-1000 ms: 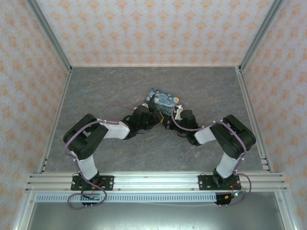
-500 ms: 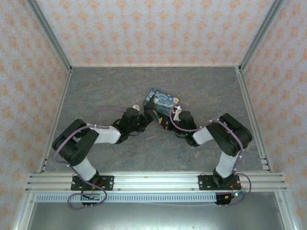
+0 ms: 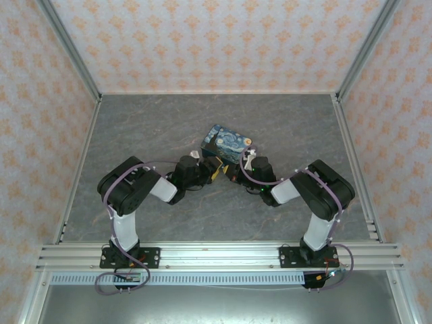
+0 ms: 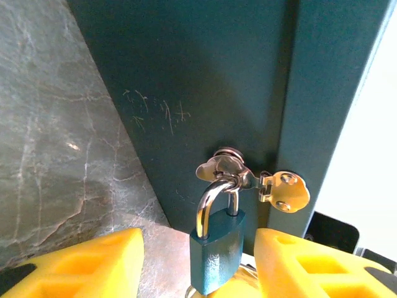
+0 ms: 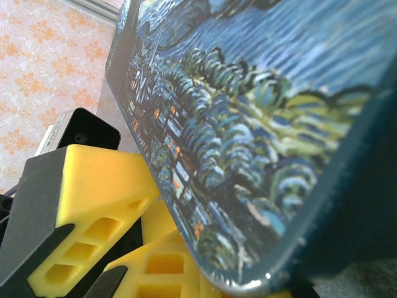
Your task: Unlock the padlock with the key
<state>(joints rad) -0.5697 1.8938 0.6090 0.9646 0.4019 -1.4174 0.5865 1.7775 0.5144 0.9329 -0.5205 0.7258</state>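
Left arm (image 3: 128, 189) is swinging its elbow right, lining the left claw (image 4: 198, 267), fingers apart, around the padlock (image 4: 217, 254) hanging on the box's (image 4: 205, 74) near side, ready to hold it; the right claw's (image 5: 142, 248) grip I cannot tell.

**Even up top, close-ups struggling**

Soft, even light is washing the top view, with barely any shadows falling around the tin box (image 3: 228, 143). Left wrist view: right of the tin box it's blowing out white, and the padlock (image 4: 217, 251) shackle is glinting. Right wrist view: the tin box's near rim is blurring.
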